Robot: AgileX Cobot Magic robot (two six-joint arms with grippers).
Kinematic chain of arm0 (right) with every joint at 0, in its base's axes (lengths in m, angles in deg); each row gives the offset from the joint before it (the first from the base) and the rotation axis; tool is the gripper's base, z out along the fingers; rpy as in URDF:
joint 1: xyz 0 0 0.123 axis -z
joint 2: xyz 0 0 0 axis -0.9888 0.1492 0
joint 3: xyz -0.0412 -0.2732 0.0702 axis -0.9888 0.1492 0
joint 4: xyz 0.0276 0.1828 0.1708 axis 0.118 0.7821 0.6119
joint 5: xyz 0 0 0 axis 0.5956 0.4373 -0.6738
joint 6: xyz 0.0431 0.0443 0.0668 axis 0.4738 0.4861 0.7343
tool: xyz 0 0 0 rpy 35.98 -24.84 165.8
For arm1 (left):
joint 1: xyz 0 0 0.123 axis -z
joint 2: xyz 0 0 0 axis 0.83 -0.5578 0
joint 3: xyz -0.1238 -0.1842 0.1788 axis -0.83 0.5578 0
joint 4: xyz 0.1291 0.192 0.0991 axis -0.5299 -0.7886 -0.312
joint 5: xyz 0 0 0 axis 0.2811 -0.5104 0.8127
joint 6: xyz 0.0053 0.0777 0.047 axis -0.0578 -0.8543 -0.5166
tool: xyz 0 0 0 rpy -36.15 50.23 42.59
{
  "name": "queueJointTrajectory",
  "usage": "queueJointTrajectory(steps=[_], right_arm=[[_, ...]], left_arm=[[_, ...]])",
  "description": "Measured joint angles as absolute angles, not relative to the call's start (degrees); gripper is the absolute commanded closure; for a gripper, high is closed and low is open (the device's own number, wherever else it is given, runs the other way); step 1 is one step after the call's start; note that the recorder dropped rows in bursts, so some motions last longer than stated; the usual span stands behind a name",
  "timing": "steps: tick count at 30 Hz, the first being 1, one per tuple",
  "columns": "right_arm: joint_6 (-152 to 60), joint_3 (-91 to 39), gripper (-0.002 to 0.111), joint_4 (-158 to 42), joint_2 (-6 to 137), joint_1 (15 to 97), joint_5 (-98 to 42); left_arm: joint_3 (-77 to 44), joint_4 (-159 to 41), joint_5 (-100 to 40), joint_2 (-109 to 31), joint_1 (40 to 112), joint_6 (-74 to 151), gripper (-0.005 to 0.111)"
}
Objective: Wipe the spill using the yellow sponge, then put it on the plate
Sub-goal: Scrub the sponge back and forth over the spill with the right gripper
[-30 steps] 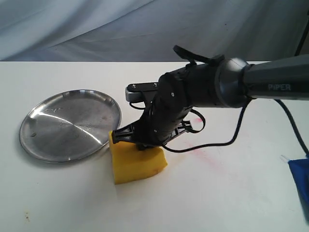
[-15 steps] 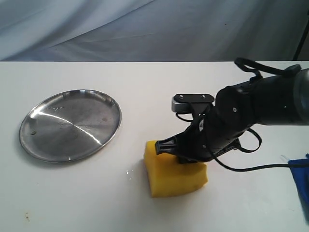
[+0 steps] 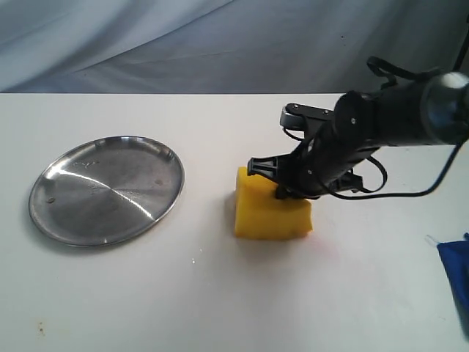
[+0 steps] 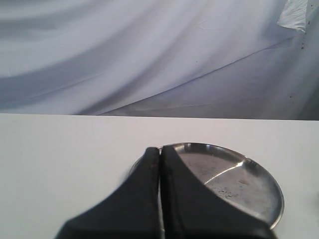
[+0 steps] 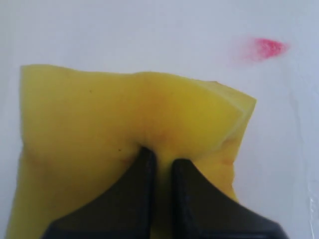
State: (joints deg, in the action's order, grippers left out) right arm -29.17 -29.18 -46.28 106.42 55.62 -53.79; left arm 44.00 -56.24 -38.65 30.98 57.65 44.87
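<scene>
Exterior: right arm (image 3: 381, 125) is down on the table (image 3: 220, 315), right jaws clenched on the top of the sponge (image 3: 271, 213). The sponge hangs directly under the jaws, its bottom face on the table. The plate (image 3: 106, 189) is well apart from those jaws, out past the sponge on the side away from the arm. The cloth (image 3: 456, 275) is well to the right of them, nearer the camera. I can't make out the spill, which may be under the sponge.

Left wrist: left jaws clenched on nothing, tips touching. The plate (image 4: 239, 184) sits just beyond the tips.

Right wrist: the jaws bite into the sponge (image 5: 124, 119) and the foam puckers around the tips. Red smear (image 5: 261, 49) is ahead of the jaws, off the sponge's far corner.

Risks:
- The pinch looks shallow in soft foam, so the sponge could pull free on the lift or twist during the carry.
- A stroke drifting ahead would drag the red smear across the table.
- A short release would catch the plate's rim and tip the sponge off.
</scene>
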Motion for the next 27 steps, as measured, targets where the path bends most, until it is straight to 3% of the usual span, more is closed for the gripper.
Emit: queueJointTrajectory(steps=[6, 16, 22, 27], right_arm=[[-29.6, -37.3, 0.108, -46.4, 110.9, 50.8, -57.1], [-33.8, -34.9, 0.108, -46.4, 109.1, 40.6, -59.4], [-33.8, -24.6, 0.108, -45.0, 101.9, 41.1, -56.4], [-33.8, -24.5, 0.108, -41.8, 100.6, 46.2, -55.0]], left_arm=[[44.0, -56.2, -38.7, 31.0, 57.7, 44.9, 0.105], [44.0, -56.2, -38.7, 31.0, 57.7, 44.9, 0.105], [44.0, -56.2, -38.7, 31.0, 57.7, 44.9, 0.105], [44.0, -56.2, -38.7, 31.0, 57.7, 44.9, 0.105]])
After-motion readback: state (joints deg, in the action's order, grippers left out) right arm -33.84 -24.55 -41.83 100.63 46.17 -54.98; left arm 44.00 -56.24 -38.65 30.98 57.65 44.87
